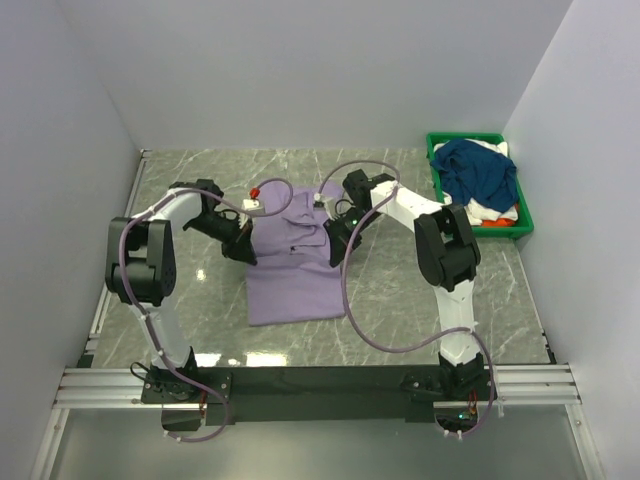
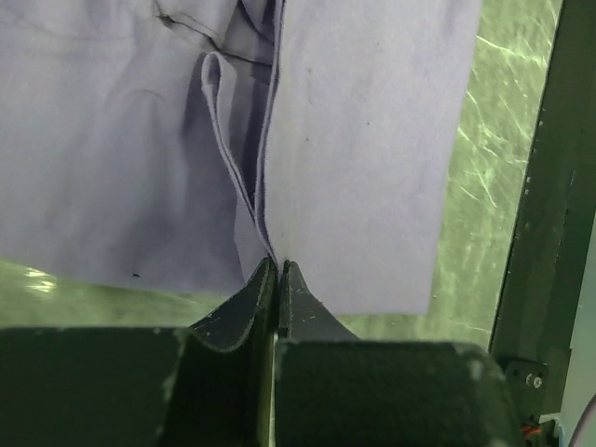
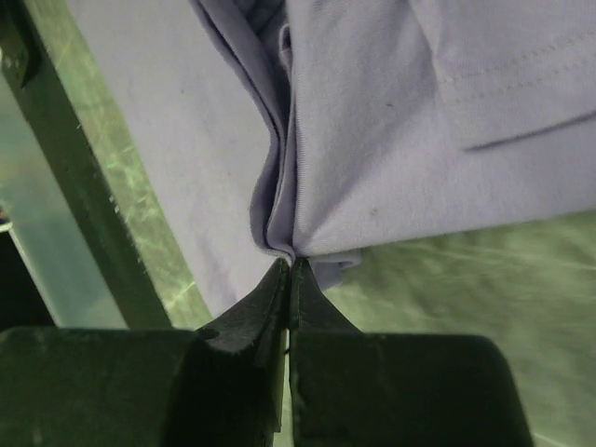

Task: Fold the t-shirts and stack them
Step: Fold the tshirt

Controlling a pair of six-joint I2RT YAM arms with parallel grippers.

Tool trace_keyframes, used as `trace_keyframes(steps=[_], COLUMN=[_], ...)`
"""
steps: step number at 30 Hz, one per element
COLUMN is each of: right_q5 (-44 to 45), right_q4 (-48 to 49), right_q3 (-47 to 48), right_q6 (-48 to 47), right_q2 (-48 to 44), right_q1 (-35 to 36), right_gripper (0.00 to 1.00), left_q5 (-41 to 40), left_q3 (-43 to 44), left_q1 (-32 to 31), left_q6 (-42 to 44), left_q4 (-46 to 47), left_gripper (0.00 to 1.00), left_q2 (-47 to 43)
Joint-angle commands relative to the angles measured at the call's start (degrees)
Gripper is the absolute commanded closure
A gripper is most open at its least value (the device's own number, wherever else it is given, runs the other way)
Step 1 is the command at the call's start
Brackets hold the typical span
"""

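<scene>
**On the marble table (image 1: pixel 400 300), the lavender t-shirt (image 1: pixel 292 265) is pinched at both sides**

The shirt lies mid-table, its long axis running far to near. The left gripper (image 2: pixel 278 265) is pressed together on a fold at its left edge and the right gripper (image 3: pixel 290 265) on its right edge, both equally near. A navy t-shirt (image 1: pixel 478 172) fills the green bin (image 1: pixel 434 165) far right. No writing is readable.

Grey-green marble-pattern tabletop (image 1: pixel 510 300) filling centre frame, pale glare patches lower centre. Plain white walls (image 1: pixel 300 70) at top, left and right. Aluminium rail (image 1: pixel 100 385) along bottom, another up left side.
</scene>
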Motion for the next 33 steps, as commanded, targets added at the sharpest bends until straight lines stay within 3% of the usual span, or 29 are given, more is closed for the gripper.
trace_keyframes(steps=[1, 6, 11, 17, 23, 33], right_q5=[-2.71, -1.05, 3.43, 6.33, 6.69, 7.57], right_q4=[1.82, 5.24, 6.83, 6.31, 5.08, 4.28], right_q3=[-3.33, -5.19, -5.1, -5.01, -4.93, -3.61], right_q6=[0.92, 4.25, 6.55, 7.25, 7.34, 8.92], right_q2=[-7.12, -8.1, -7.22, -7.39, -8.18, -8.71], right_q1=[1.66, 2.1, 2.1, 2.01, 1.93, 1.84], right_gripper=[1.0, 1.0, 0.83, 0.76, 0.7, 0.69], left_q5=[2.48, 1.96, 0.81, 0.81, 0.81, 0.99], left_q3=[-2.45, -5.09, -4.48, -2.72, -2.46, -2.28], left_q1=[-0.06, -0.06, -0.06, -0.06, -0.06, -0.06], left_q6=[3.09, 0.1, -1.04, 0.27, 0.72, 0.72], left_q4=[-1.87, 1.81, 3.58, 2.35, 2.0, 1.47], left_gripper=[0.99, 0.99, 0.98, 0.98, 0.97, 0.98], left_q2=[-5.03, -6.53, -4.69, -3.45, -3.19, -3.72])
